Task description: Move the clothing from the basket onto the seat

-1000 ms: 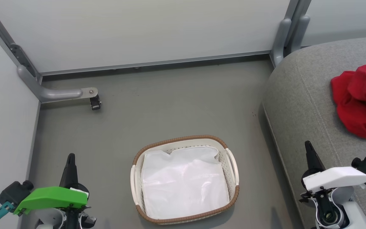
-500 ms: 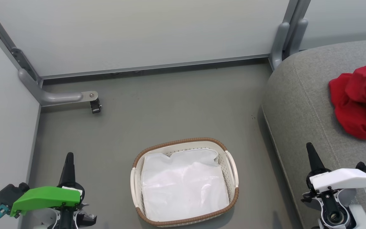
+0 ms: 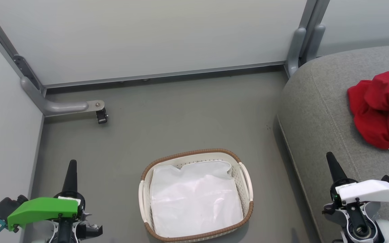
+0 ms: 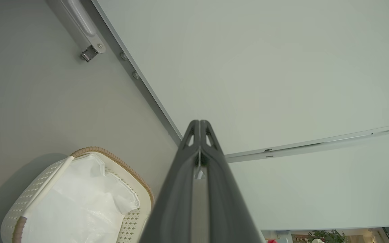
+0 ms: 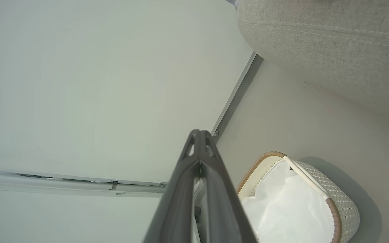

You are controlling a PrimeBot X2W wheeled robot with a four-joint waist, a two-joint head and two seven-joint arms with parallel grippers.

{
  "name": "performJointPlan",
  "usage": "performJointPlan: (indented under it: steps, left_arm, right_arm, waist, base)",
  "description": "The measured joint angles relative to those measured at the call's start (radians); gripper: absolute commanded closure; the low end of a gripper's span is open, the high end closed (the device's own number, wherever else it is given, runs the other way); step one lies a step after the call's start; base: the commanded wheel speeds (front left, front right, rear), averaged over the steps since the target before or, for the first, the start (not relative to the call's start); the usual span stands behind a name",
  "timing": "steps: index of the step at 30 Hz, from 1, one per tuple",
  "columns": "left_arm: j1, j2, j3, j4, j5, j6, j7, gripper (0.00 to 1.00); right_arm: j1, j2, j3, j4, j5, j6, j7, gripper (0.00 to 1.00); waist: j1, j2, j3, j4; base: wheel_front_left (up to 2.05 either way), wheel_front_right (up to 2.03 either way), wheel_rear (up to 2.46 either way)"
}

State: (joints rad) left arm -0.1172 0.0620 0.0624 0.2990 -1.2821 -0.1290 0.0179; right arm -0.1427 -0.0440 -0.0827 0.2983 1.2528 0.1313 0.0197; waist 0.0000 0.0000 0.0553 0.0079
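The clothing [image 3: 380, 108] lies in a red heap on the seat [image 3: 316, 111], a white edge showing at its lower side, while the basket [image 3: 194, 152] on the floor [image 3: 181, 111] holds nothing but its white liner sheet [image 3: 194, 199]. The left gripper [image 3: 71, 167] and right gripper [image 3: 331, 160] hover low on either side of the basket, jaws pressed together, gripping nothing. I judge the carrying step finished; whether both garments sit in that heap I cannot tell, so the next move calls only for a check

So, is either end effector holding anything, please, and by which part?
Nothing is held: left end effector and right end effector are both shut, empty.
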Motion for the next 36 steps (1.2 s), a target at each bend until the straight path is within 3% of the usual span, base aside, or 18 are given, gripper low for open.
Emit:
performJointPlan:
  steps: [36]
  left_arm:
    - [0.001, -0.008, 0.039, -0.042, -0.261, 0.000, 0.077, 1.00]
  right_arm:
    - [0.022, -0.002, -0.025, -0.041, 0.284, -0.001, 0.076, 1.00]
  waist:
    - [0.0000, 0.0000, -0.040, -0.006]
  base:
    - [0.00, 0.00, 0.00]
